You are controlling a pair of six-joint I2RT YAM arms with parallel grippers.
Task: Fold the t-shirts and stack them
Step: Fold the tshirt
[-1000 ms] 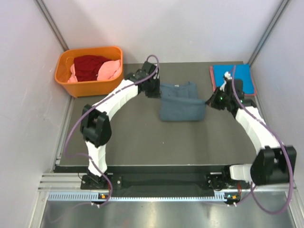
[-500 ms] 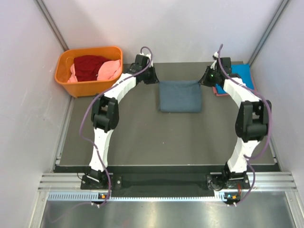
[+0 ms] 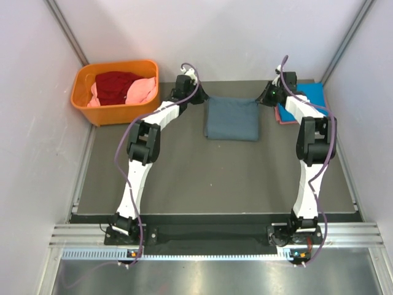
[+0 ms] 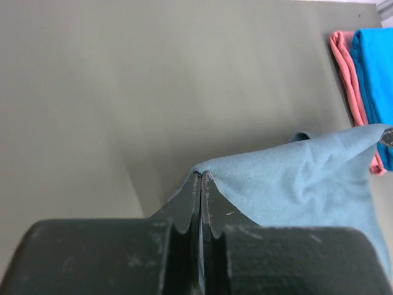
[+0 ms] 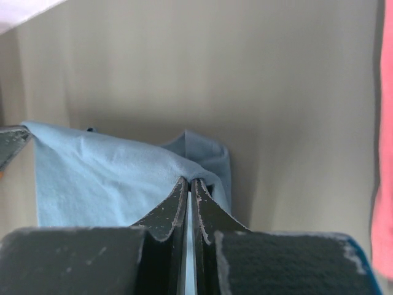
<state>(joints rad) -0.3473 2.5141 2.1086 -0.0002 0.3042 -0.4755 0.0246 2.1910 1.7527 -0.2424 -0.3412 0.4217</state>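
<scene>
I have the slate grey-blue t-shirt [image 3: 232, 120] lying as a folded rectangle on the tabletop [image 3: 202, 178], toward the far edge and between the two arms. Each far corner is pinched. The left pincer [image 4: 201, 178] is closed tight on the far-left corner, with cloth tenting up from between its fingers. The right pincer [image 5: 189, 181] is closed the same way on the far-right corner. My main worry is the let-go. If one side opens before the other, or fabric clings to a finger as I lift away, I expect the top layer to drag and the fold to skew or spring open. The raised corners suggest the edge is not lying flat, so dropping it from here could leave a ridge. The second hazard is on the right. The finished pile, a bright blue tee [image 3: 310, 92] on a salmon-red tee [image 3: 285, 117], sits just beside the right arm, and a careless swing could nudge or rumple it. Carrying the grey-blue shirt over there by only two corners may also let it unfold. The orange basket [image 3: 116, 64] at the far left holds a dark red tee [image 3: 116, 86] and a pink tee [image 3: 144, 91], both bunched, so more folding remains.
</scene>
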